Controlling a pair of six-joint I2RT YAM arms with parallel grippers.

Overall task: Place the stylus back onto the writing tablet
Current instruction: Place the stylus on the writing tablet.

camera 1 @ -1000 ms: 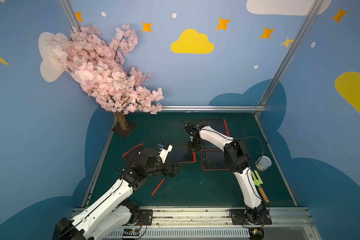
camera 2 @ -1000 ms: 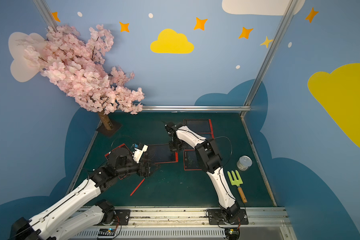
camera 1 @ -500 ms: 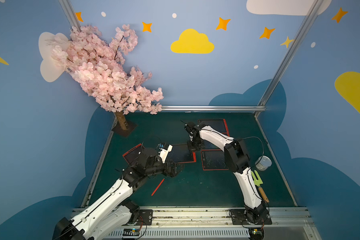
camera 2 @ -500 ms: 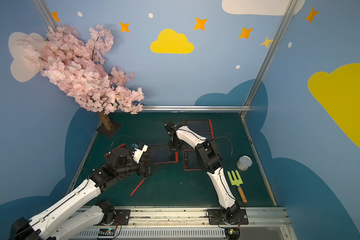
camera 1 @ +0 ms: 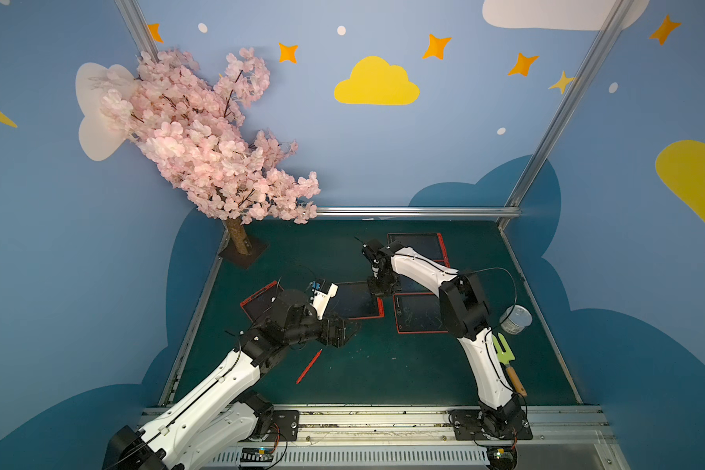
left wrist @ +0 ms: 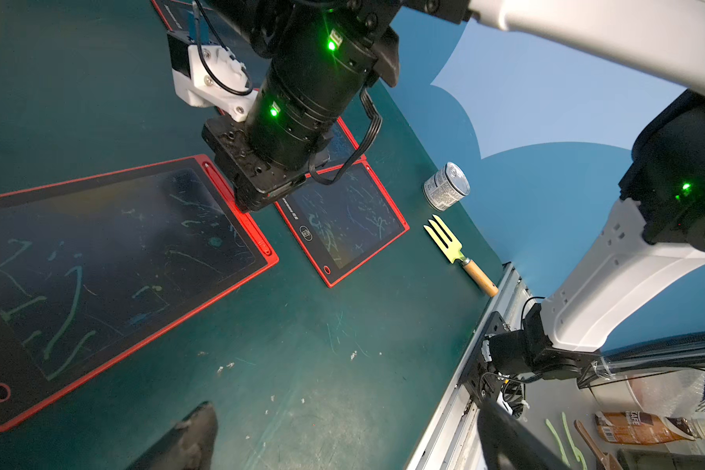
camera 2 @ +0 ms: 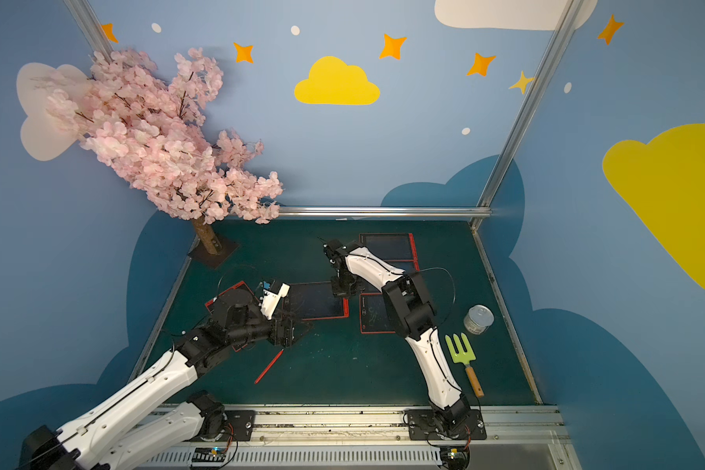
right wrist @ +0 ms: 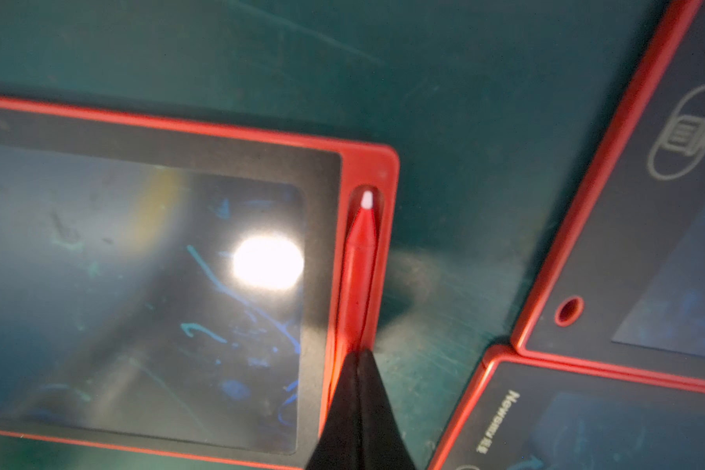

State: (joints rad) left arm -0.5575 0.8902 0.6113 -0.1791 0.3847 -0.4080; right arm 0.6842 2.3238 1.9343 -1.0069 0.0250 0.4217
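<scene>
Right jaws closed, tips resting on stylus [right wrist: 357,280] seated in writing tablet [right wrist: 139,130] slot (white nib visible). Left jaws open above surface [left wrist: 342,366].

Found the rear shaft of the stylus [right wrist: 358,268] covered by the closed right end effector [right wrist: 359,362] in the right wrist view. Noted soft focus throughout, glare blotting part of the writing tablet [right wrist: 367,162] screen, and that tablet cropped at the frame edge. Could not make out that stylus in both top views: too small, and masked by the right arm [camera 1: 420,266]. Saw only two fingertips of the left end effector [left wrist: 347,407], cropped at the frame edge. Found a second tablet [camera 1: 257,299] partly covered by the left arm [camera 1: 220,382].
</scene>
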